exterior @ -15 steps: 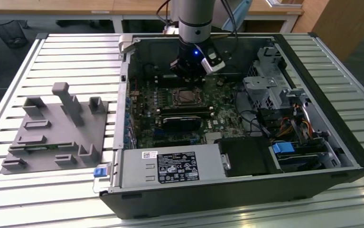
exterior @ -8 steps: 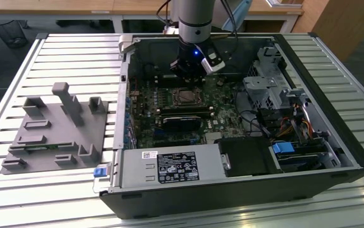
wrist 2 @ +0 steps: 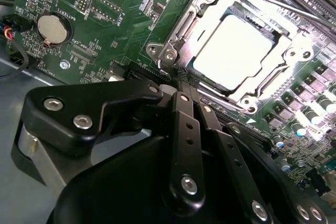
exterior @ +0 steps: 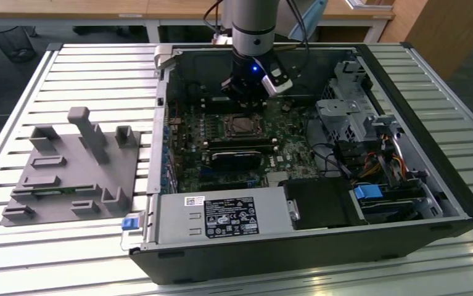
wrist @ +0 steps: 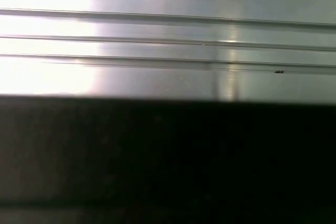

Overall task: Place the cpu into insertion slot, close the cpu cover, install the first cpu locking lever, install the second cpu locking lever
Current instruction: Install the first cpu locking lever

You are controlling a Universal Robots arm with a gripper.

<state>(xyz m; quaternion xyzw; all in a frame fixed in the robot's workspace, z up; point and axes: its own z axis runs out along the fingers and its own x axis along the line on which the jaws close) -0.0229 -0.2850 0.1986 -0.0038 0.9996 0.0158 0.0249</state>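
One cpu [wrist 2: 236, 51] flat in insertion slot [wrist 2: 173, 38], gripper [wrist 2: 176, 77] beside

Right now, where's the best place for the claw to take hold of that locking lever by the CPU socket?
Probably at the lever's free end, near the claw. The thin rod runs along the cpu cover edge, so pinch across it, coming down from above.

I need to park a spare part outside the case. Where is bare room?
Bare slats lie around the grey fixture and beyond the computer case on the exterior view's right. Inside is crowded: the pincer sits by the cpu.
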